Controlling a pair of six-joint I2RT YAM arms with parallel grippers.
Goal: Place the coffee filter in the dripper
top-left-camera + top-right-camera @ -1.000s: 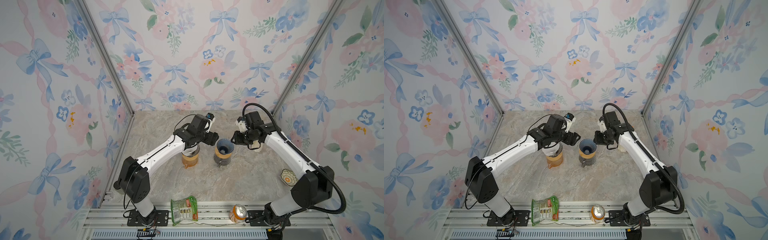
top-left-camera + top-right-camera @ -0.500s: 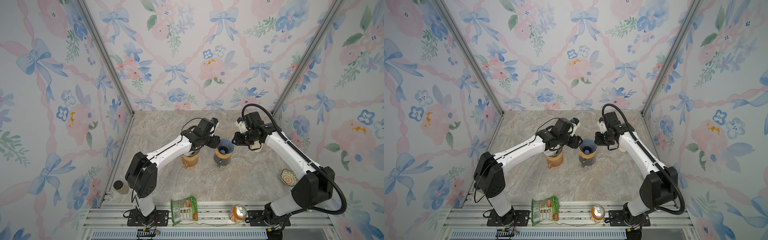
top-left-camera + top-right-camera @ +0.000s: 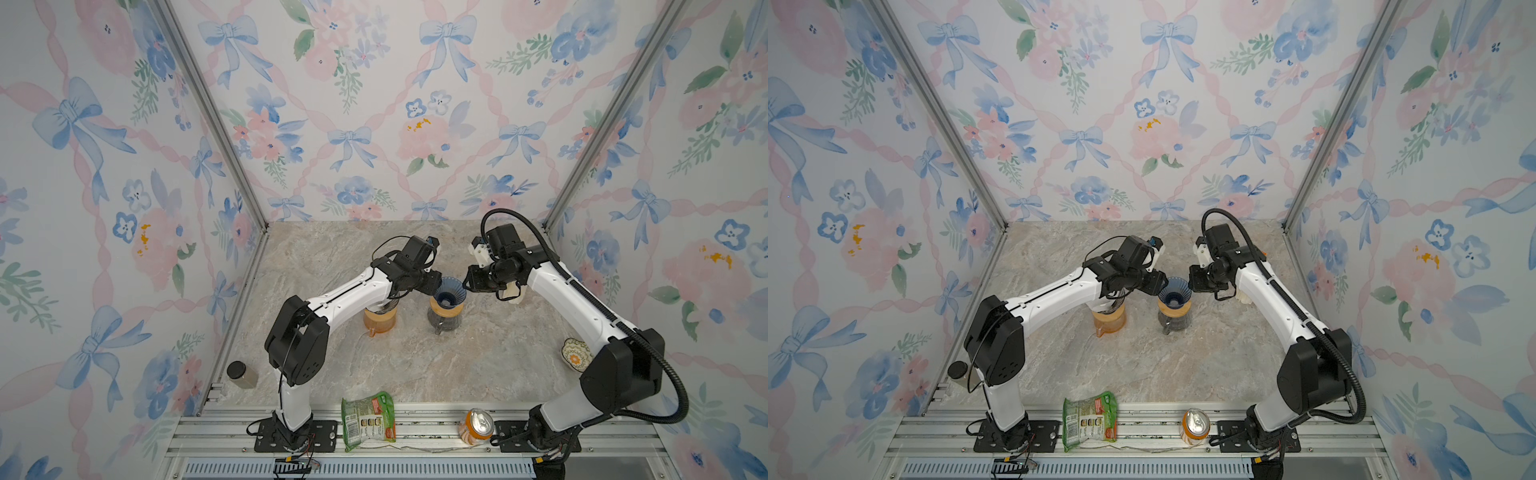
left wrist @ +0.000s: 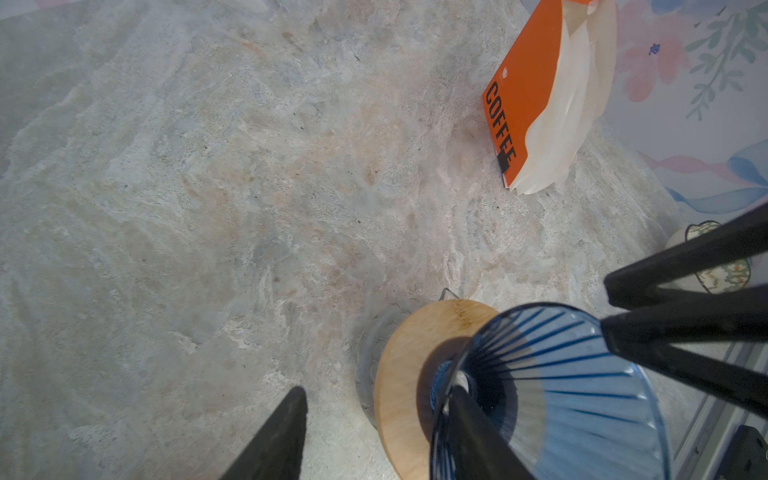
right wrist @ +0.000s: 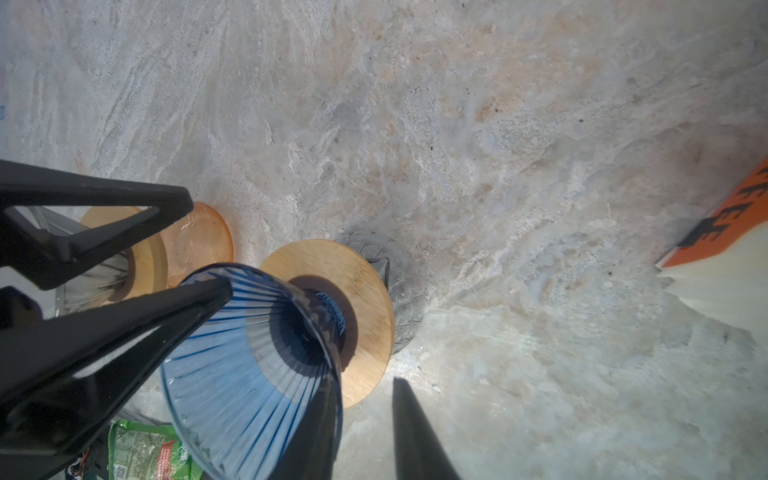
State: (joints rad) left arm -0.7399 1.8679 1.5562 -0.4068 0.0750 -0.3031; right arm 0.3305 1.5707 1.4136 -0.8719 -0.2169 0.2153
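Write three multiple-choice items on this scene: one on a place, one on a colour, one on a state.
1. The blue dripper stands: A atop the wood-collared glass carafe; B at the front edge; C against the back wall.
2. The cover of the filter pack is: A green; B orange; C blue.
3. The dripper is: A lined with a filter; B lying on its side; C upright and empty.
Answers: 1 A, its neck sits in the collar; 2 B, orange with black COFFEE lettering; 3 C, bare ribbed walls show.
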